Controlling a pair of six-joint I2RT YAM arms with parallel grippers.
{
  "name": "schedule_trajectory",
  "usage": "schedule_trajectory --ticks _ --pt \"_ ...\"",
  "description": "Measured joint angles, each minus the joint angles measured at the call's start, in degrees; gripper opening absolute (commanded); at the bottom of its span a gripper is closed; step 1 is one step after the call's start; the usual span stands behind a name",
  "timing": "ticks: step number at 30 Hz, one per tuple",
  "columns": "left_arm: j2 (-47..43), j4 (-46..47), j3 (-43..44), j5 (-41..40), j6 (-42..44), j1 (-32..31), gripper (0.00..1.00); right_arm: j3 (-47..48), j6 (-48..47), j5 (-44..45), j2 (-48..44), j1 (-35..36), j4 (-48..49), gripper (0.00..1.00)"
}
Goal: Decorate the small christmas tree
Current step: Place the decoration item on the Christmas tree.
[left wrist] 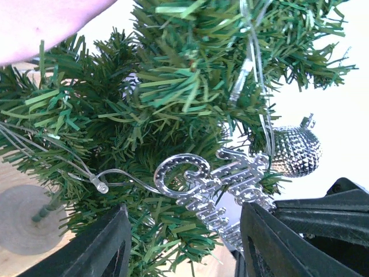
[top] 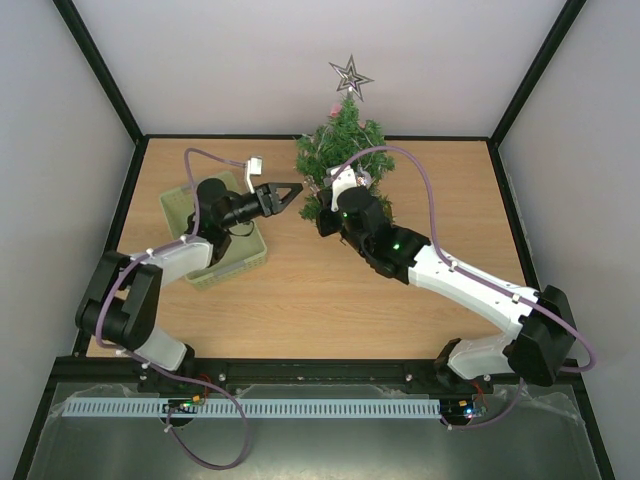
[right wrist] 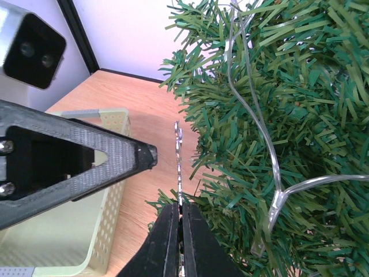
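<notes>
Left pincer: spread, holding nothing, poised just left of the small christmas tree, aimed straight at it. Right pincer: clamped on a thin silver ornament, long axis running out of the jaws along the tree's left flank. Nearer, so probably hangs it.

Wooden table bears basket and small christmas tree.
</notes>
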Motion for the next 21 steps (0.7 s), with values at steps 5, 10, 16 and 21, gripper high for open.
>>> schedule_trajectory --ticks 5,10,16,21 --pt "4.09 6.19 0.07 0.9 -4.61 -0.07 0.54 0.0 0.39 -0.9 0.0 -0.31 0.0 0.02" --pt "7.63 11.61 0.61 1.33 -8.83 -0.17 0.54 -0.22 0.92 -1.44 0.07 -0.44 0.09 0.02" --pt "10.64 16.76 0.63 1.79 -13.4 -0.17 0.48 -0.26 1.05 -1.79 0.22 -0.72 0.09 0.02" --pt "12.02 19.19 0.63 1.88 -15.3 -0.39 0.45 -0.31 1.25 -2.12 0.22 -1.03 0.09 0.02"
